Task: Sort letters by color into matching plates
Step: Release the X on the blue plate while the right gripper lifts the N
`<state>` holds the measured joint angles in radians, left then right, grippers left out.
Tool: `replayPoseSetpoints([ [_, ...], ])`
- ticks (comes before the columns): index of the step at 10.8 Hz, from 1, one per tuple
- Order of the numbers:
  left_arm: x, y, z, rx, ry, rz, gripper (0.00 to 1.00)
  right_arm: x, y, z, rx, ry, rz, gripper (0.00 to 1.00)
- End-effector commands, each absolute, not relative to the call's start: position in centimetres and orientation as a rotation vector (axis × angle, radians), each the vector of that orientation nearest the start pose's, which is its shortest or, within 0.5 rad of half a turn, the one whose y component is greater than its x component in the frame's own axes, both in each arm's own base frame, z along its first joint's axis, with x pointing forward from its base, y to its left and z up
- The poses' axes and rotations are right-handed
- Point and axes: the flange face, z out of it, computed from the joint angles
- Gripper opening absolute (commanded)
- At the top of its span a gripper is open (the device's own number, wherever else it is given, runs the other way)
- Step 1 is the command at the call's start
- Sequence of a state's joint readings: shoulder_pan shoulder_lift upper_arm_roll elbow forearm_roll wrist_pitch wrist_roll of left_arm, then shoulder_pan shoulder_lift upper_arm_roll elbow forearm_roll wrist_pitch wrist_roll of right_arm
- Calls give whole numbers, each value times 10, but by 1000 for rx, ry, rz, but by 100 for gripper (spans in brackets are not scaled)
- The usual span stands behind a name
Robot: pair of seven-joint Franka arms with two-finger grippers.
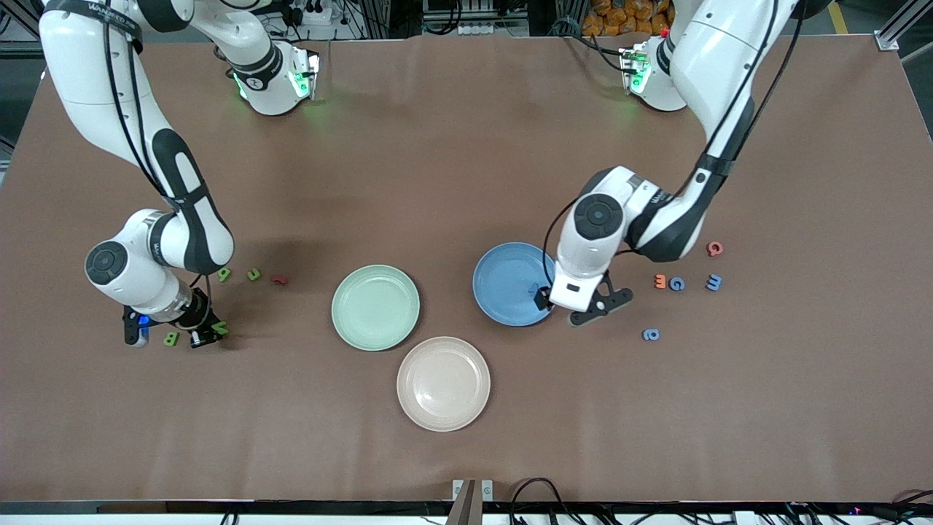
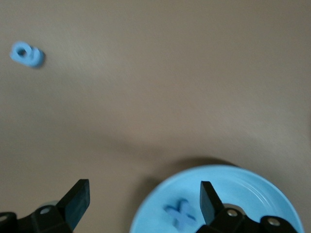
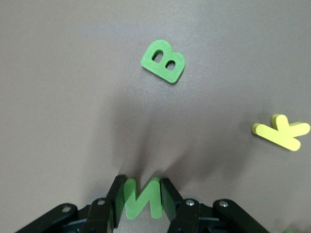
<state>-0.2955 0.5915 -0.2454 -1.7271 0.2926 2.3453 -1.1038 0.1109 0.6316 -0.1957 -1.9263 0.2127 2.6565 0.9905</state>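
Observation:
My right gripper [image 3: 142,187] is shut on a green letter N [image 3: 143,199] low at the table near the right arm's end [image 1: 209,332]. A green B [image 3: 164,61] and a yellow K [image 3: 282,131] lie close by. My left gripper [image 2: 143,194] hangs open over the rim of the blue plate [image 1: 503,281], with nothing between its fingers. A blue X [image 2: 181,216] lies in that plate. The pale green plate [image 1: 375,307] and the beige-pink plate [image 1: 443,383] sit mid-table with nothing in them.
Two green letters [image 1: 224,274] [image 1: 253,275] and a red one [image 1: 279,279] lie by the right arm. Toward the left arm's end lie a red letter [image 1: 715,249], an orange one [image 1: 660,281] and three blue ones [image 1: 677,284] [image 1: 713,281] [image 1: 651,334].

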Motion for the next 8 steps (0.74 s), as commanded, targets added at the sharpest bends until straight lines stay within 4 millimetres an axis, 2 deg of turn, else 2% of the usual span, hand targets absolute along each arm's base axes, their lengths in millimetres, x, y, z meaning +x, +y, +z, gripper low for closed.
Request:
replayPoseSetpoints([
  [1, 619, -276, 257, -3058, -502, -159, 100, 617, -51, 165, -2706, 1557, -71, 6],
  [2, 629, -252, 255, -3070, -420, -143, 100, 618, -51, 168, -2747, 1484, -72, 6],
  [4, 639, -224, 249, -3081, -293, -121, 100, 619, -48, 177, -2805, 1376, -45, 6],
  [6, 643, -206, 235, -3078, -254, -88, 100, 621, -47, 189, -2860, 1246, -44, 6],
  [8, 646, -190, 224, -3086, -46, -52, 100, 626, -39, 193, -2891, 1166, -61, 6],
])
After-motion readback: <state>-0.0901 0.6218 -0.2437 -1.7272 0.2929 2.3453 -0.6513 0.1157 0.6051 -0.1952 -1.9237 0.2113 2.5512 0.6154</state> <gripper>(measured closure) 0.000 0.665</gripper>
